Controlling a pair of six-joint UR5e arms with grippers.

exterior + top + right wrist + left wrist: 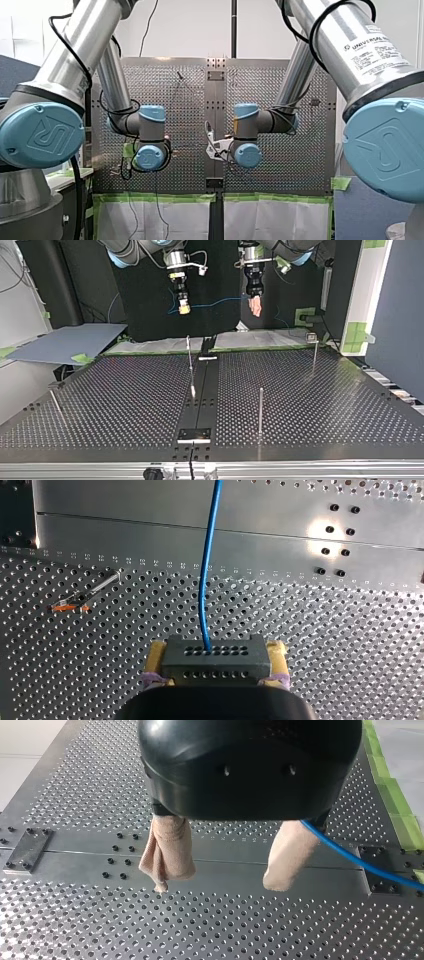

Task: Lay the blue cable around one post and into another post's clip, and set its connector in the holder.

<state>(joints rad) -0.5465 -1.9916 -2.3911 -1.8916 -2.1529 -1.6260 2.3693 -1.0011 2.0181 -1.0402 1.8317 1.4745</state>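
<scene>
The right wrist view alone showed my right claw (217, 652) clamped on the connector (215, 664), blue cable (207, 570) leaving it; the left wrist view, my left claw (225, 872) spread apart

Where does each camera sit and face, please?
Front view: behind the shoulders, over the perforated metal table; my left arm and my right arm frame it.
Top view: across the table, facing the arms; my right gripper and my left gripper hang in.
Left wrist view: on my left wrist, facing the table; its beige padded fingers stand apart.
Right wrist view: on my right wrist, facing the table; yellow pads clamp the dark perforated connector.
Shared: both wrist views show the thin blue cable.
</scene>
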